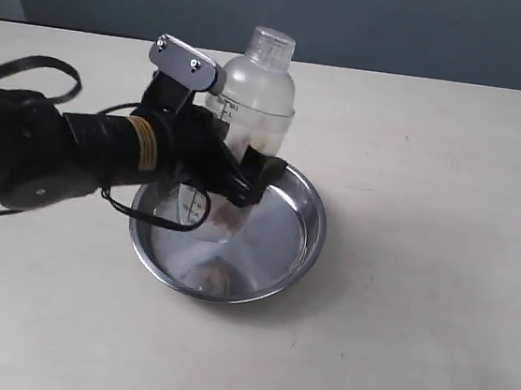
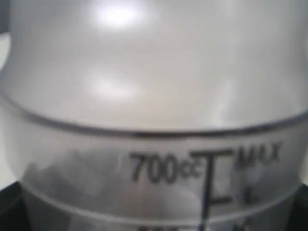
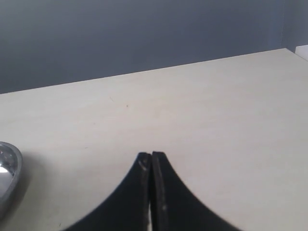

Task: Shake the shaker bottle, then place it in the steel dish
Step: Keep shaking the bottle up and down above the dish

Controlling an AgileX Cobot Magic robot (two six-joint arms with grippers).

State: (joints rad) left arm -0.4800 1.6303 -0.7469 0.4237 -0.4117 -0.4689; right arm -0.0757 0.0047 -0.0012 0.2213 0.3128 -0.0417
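The shaker bottle (image 1: 258, 91) stands upright, frosted, with its round cap on top and its lower part down inside the steel dish (image 1: 306, 247). Whether its base touches the dish floor I cannot tell. My left gripper (image 1: 239, 178) comes in from the left and is shut on the bottle's body below the shoulder. In the left wrist view the shaker bottle (image 2: 154, 96) fills the picture, with the "700cc" mark showing. My right gripper (image 3: 152, 156) is shut and empty over bare table, with the steel dish's rim (image 3: 9, 173) at the edge of its view. The exterior view does not show it.
The light wooden table (image 1: 432, 177) spreads around the dish. A dark wall runs along its far edge. A black cable (image 1: 30, 70) loops behind the left arm.
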